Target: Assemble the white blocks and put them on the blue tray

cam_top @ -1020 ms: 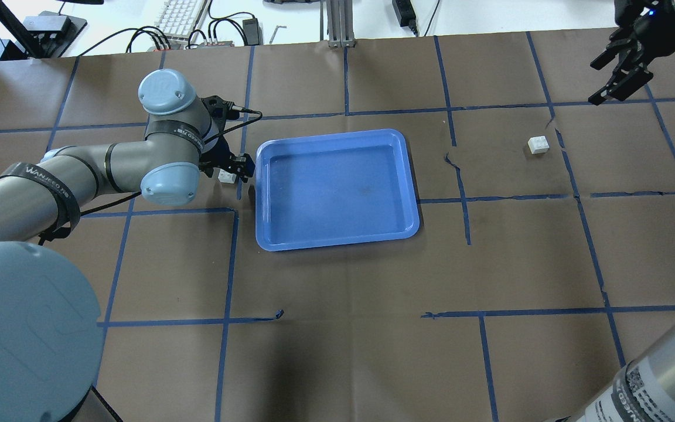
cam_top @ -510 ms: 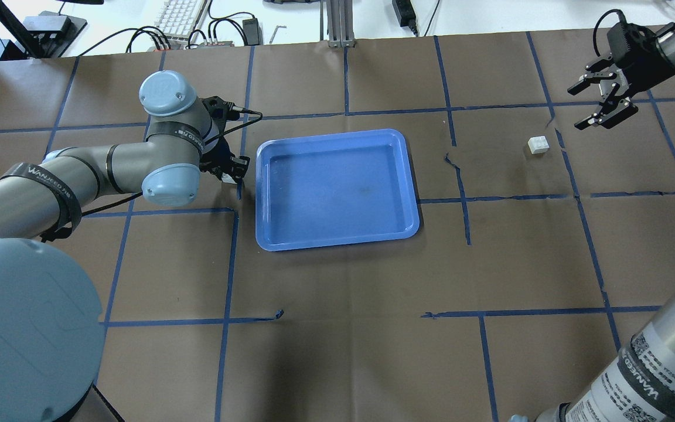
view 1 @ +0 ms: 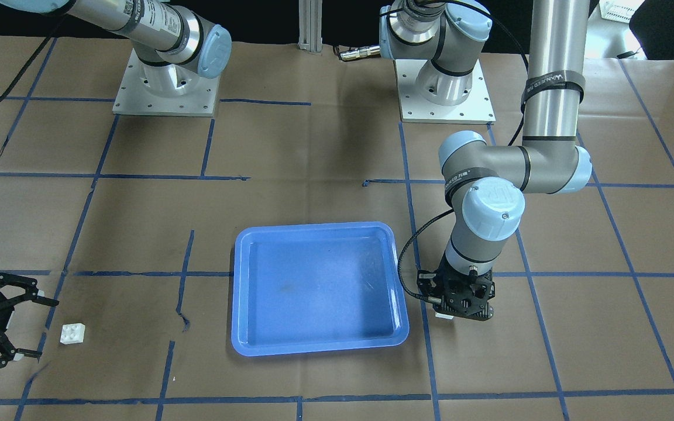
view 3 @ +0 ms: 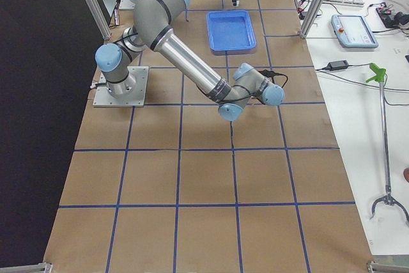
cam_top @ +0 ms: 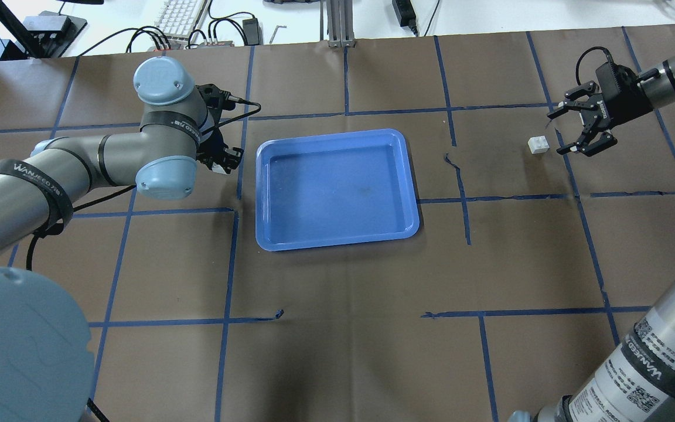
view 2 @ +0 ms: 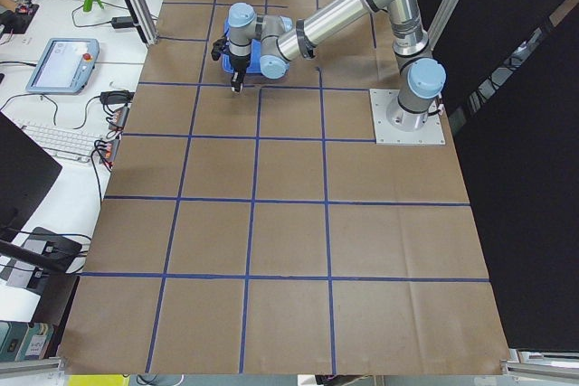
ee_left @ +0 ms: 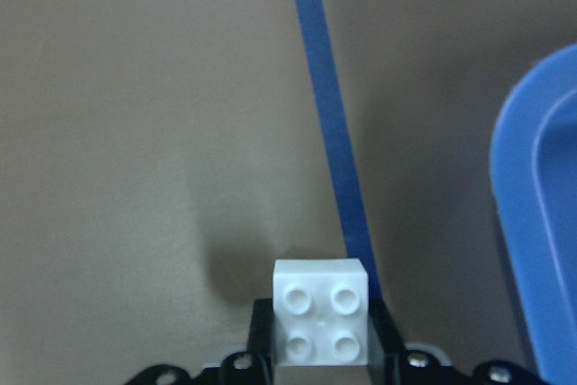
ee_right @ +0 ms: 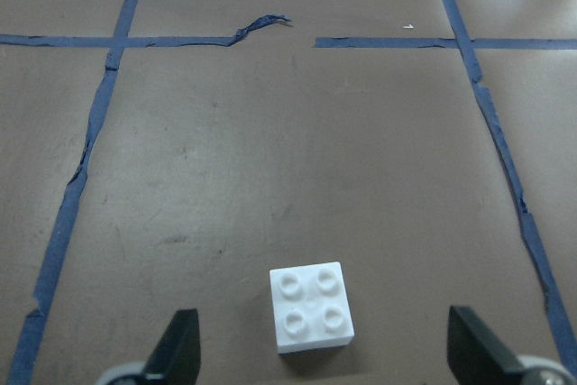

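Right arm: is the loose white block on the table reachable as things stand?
Probably yes. The right gripper is open right beside the loose white block. In the wrist view the block lies ahead between the spread fingers, and nothing shows between them.

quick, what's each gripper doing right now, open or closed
left gripper: closed on a white block.
right gripper: open, empty, second white block lying loose just ahead.

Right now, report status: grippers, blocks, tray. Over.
Left gripper: jaws shut on one white block, beside the blue tray. Right gripper: jaws open, at the other white block on the table. Tray empty, blocks unjoined.
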Controlling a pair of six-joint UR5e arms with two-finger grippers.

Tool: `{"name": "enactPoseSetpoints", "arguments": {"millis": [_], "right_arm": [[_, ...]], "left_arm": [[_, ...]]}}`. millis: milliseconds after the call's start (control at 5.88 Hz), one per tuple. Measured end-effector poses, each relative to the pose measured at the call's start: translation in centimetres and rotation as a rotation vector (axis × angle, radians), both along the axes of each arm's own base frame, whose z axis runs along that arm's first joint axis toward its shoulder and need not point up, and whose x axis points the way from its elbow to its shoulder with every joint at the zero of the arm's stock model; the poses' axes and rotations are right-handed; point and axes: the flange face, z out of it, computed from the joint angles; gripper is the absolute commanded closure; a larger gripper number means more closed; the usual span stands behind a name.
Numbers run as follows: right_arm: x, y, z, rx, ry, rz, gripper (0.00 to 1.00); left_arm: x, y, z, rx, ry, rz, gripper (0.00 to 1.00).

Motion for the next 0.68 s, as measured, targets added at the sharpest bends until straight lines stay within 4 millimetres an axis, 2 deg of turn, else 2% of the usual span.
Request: {"name": "enactPoseSetpoints", "arguments": {"millis": [170,340,510,680], "right_arm": [[0.0,0.1,-1.3,0.006,-0.012,0.010,0.04],[0.1,0.3,-2.1,0.016,-0.020,0.012,0.04],[0.3,0.5,-2.7,0.027,-0.027,0.013,0.11],[0.4,0.6,-2.9,0.032,-0.030,0.013,0.22]], "left_arm": [[-4.7,1.6,1.6,-0.010,-0.003,-0.135,0.84],[-9.9,3.8,1.8,0.000,-0.014,-0.311,0.84],[-13.6,5.8,1.2,0.026,-0.035,-0.516,0.83],[-15.8,6.9,0.3,0.048,-0.066,-0.745,0.83]]}}
